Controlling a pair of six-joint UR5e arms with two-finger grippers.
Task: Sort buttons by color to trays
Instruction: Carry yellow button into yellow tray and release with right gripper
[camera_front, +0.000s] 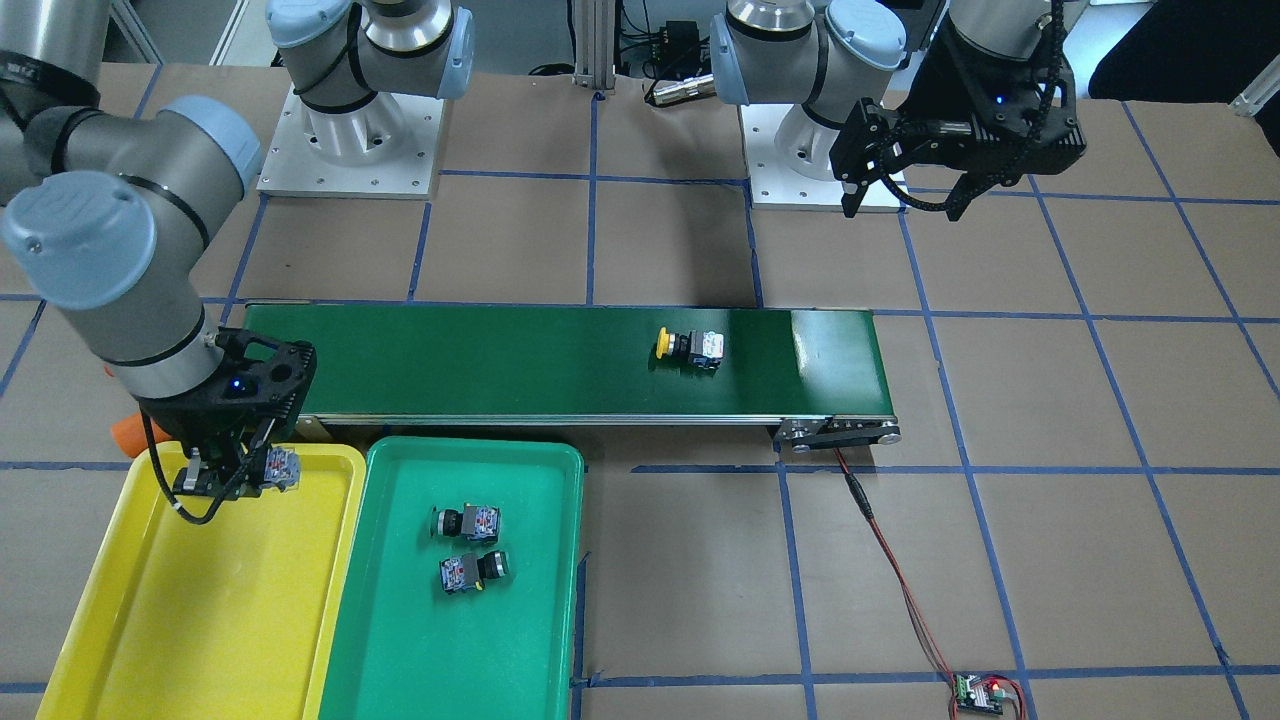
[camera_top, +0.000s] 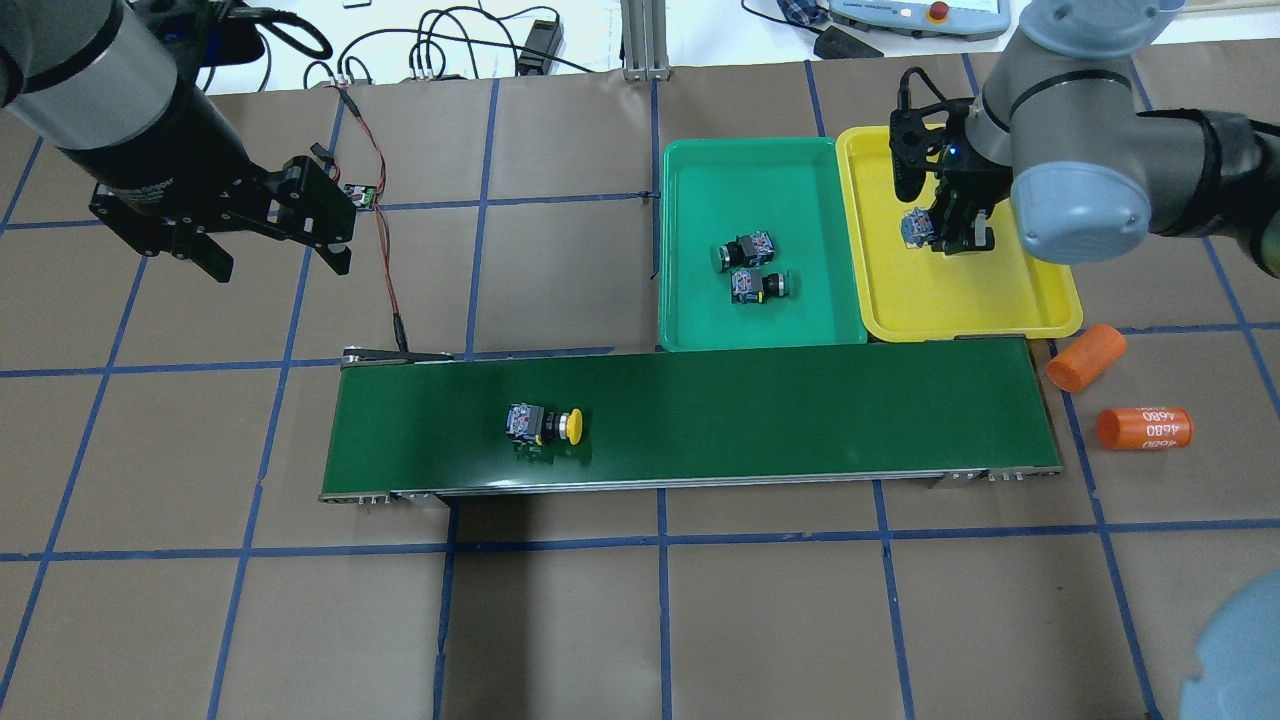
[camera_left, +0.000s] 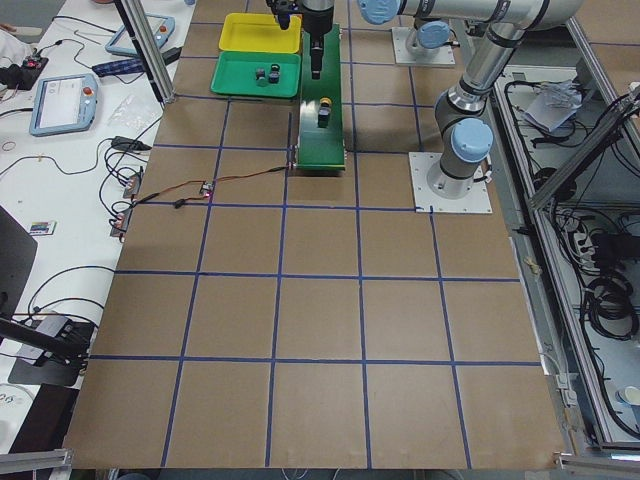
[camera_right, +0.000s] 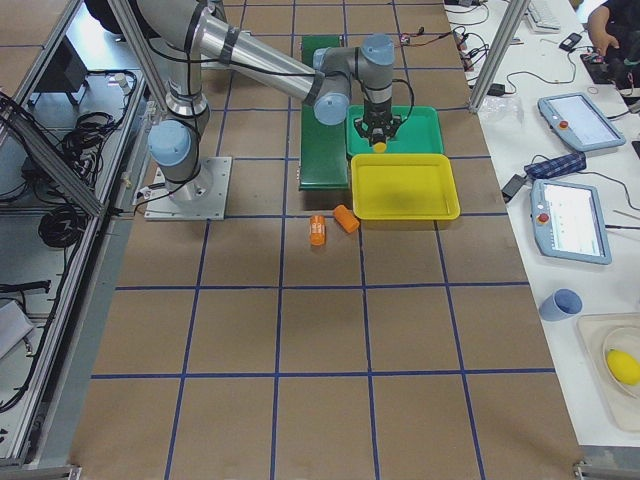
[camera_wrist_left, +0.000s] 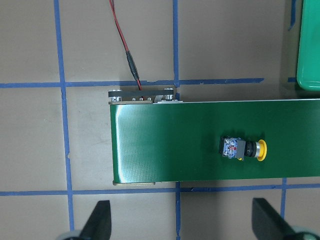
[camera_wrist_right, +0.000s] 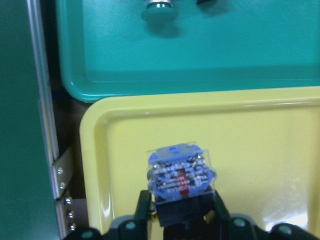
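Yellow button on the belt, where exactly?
The yellow button lies on its side on the conveyor belt, left of centre in the overhead view, cap pointing right.

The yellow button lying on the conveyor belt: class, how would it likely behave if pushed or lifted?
The yellow button looks rigid, with a black body, so it probably won't flex. Lying sideways on the conveyor belt, its round cap may make it roll in an arc when pushed. Being small, it is likely light.
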